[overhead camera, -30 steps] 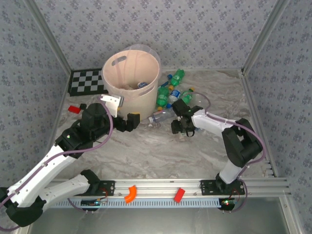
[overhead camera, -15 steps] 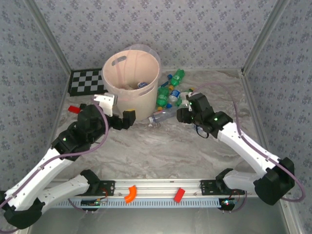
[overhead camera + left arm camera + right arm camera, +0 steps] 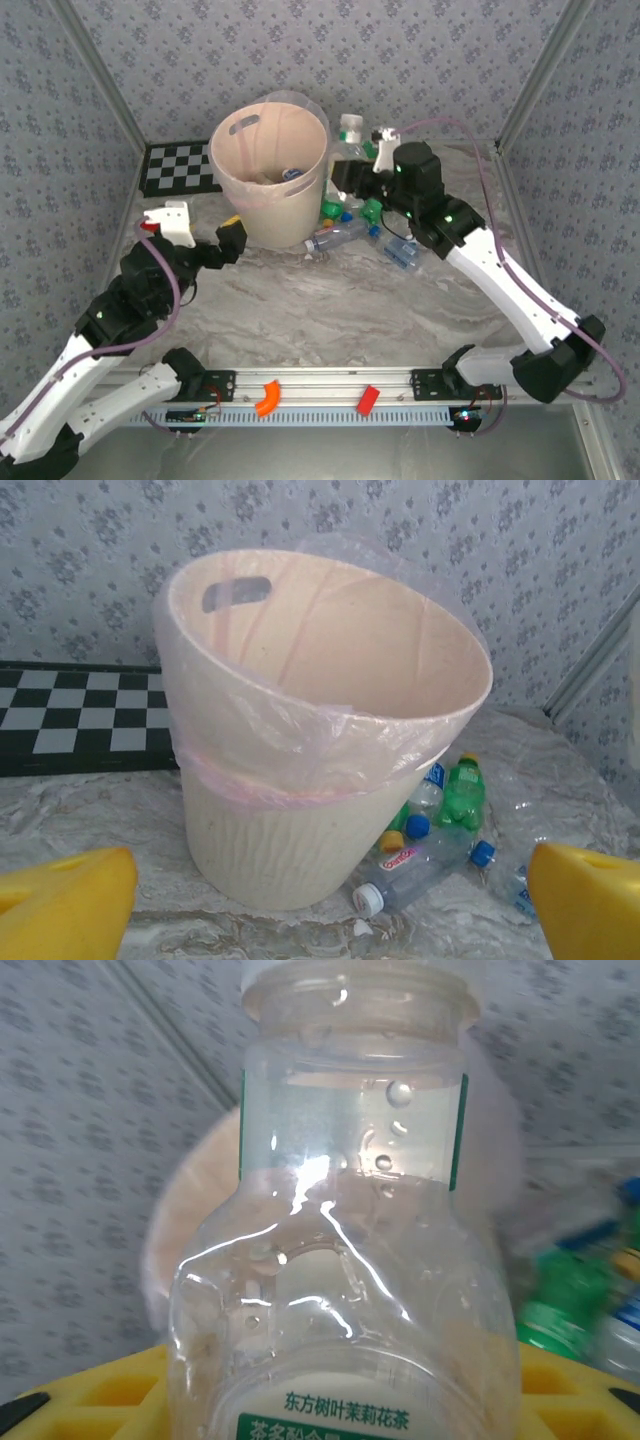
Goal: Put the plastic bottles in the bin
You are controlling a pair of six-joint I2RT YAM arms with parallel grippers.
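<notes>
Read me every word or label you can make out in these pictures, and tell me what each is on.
"东方树叶茉莉花茶": on the label of the clear bottle, close up in the right wrist view.
The row of characters below it: cut off at the picture's edge, unreadable.
Red print on the lying bottle beside the bin: too blurred to read.
Any print on the green bottle: too small to tell.

clear bottle (image 3: 350,1260), white label (image 3: 345,1408): "东方树叶茉莉花茶" in green
green band (image 3: 262,1430) below: characters cut off, unreadable
lying clear bottle (image 3: 425,865), red mark (image 3: 398,859): too small to read
</notes>
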